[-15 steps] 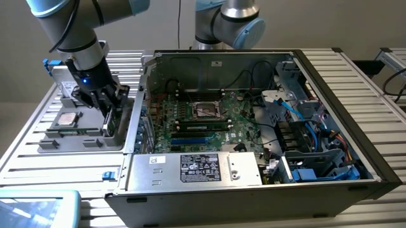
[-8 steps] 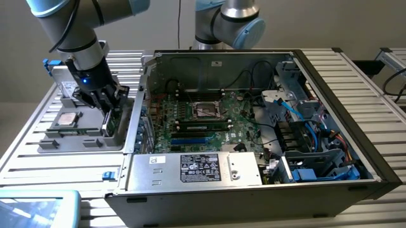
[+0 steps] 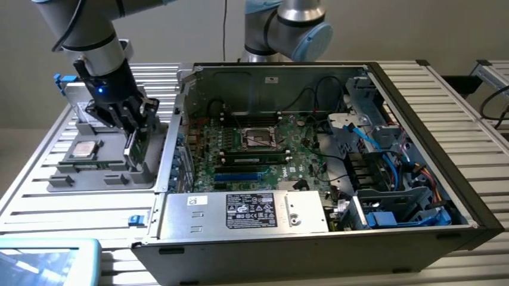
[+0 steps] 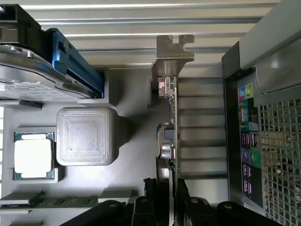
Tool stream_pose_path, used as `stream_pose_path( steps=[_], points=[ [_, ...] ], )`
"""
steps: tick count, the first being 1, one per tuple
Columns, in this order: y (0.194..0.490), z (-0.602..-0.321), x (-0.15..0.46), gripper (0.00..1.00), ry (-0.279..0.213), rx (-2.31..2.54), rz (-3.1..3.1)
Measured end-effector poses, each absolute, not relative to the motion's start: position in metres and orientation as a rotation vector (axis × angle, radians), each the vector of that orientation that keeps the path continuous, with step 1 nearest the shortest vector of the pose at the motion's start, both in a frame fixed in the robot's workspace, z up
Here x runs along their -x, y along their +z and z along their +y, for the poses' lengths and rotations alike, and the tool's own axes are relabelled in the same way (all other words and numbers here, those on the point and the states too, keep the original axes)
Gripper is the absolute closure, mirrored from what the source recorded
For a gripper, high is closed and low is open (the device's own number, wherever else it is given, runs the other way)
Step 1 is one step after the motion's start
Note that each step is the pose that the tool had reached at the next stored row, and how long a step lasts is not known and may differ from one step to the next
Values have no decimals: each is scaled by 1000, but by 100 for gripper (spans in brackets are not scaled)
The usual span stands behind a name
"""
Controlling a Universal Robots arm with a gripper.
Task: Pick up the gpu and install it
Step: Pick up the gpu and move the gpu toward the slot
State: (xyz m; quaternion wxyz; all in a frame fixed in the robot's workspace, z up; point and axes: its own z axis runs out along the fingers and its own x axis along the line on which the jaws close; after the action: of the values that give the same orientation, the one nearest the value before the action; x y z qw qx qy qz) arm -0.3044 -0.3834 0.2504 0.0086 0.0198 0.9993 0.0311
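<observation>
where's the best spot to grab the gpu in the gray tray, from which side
Pinch its free long edge from above, one finger on each flat face, at the end away from the bracket. The gpu stands on edge in the tray, leaving that edge and both faces open.

Green gpu [image 4: 172,120] with silver bracket [image 4: 172,52], grey tray [image 4: 134,162], black end effector [image 4: 165,187]

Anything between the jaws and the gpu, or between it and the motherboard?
Nothing at the jaws: they grip the gpu standing in the tray. The side wall of the case rises between tray and motherboard; the top is open.
</observation>
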Motion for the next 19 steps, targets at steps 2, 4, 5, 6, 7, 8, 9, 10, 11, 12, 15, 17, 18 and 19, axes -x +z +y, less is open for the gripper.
stream_pose_path(
  steps=[2,4,5,6,7,8,9,10,11,12,15,17,18,19],
  points=[
    [259,-383,305,72,97,-62,3122],
    [269,-383,305,72,97,-62,3121],
    [273,-383,305,72,97,-62,3121],
    [278,-383,305,72,97,-62,3121],
    [282,-383,305,72,97,-62,3121],
    [287,-383,305,72,97,-62,3121],
    [291,-383,305,72,97,-62,3121],
    [296,-383,305,72,97,-62,3121],
    [301,-383,305,72,97,-62,3121],
    [305,-383,305,72,97,-62,3121],
    [319,-383,305,72,97,-62,3121],
    [328,-383,305,72,97,-62,3121],
    [332,-383,305,72,97,-62,3121],
    [337,-384,305,72,97,-62,3121]
  ],
)
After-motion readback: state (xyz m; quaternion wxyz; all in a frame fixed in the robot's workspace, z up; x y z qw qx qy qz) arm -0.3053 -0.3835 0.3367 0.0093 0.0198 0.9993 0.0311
